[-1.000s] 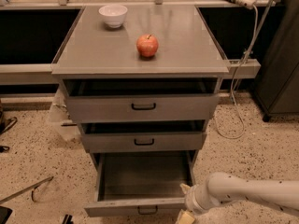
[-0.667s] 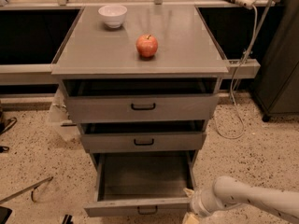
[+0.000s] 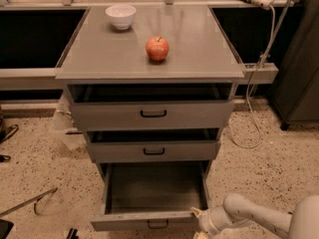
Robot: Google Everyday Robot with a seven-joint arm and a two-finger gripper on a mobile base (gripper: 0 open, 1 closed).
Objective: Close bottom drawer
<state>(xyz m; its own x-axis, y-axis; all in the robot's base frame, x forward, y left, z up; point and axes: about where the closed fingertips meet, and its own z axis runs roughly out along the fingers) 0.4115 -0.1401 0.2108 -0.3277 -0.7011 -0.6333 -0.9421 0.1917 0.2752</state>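
The bottom drawer (image 3: 154,188) of the grey cabinet is pulled far out, with its deep grey tray empty. Its low front panel (image 3: 144,221) and small black handle (image 3: 157,225) sit at the lower edge of the camera view. My gripper (image 3: 198,222) is at the right end of that front panel, low at the bottom right, with my white arm (image 3: 249,215) coming in from the right. The middle drawer (image 3: 153,151) and top drawer (image 3: 152,114) above stand slightly open.
A red apple (image 3: 157,48) and a white bowl (image 3: 120,16) sit on the cabinet top (image 3: 199,49). A white cable (image 3: 259,83) hangs at the right, next to a dark cabinet (image 3: 299,83). A thin metal rod (image 3: 30,202) lies on the speckled floor at the left.
My arm and gripper have moved well down along the drawer's front right corner. The drawer stands about where it was.
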